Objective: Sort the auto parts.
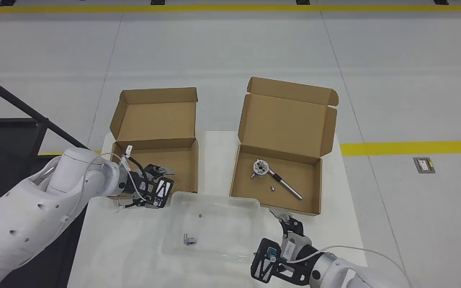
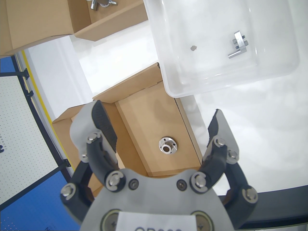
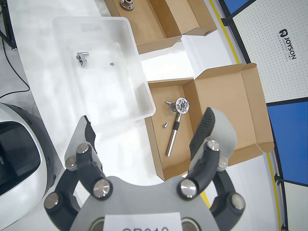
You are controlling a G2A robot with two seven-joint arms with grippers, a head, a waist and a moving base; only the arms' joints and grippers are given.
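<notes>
Left gripper (image 2: 156,111) and right gripper (image 3: 146,114) both stand spread wide, empty. We record a silver bracket (image 1: 190,238) in the clear bin (image 1: 223,209), lower centre; a round flanged bushing (image 2: 168,146) in the left box (image 1: 184,155); a rod (image 3: 172,140), disc (image 3: 182,104) and screw (image 3: 164,125) in the right box (image 1: 306,200).

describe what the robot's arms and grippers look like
Both arms have smooth white shells with thin white cables at the wrists. The left gripper and right gripper match: black linkages, silver pins, a grey base plate with a white label, and black ribbed pads on pale grey backs.
</notes>
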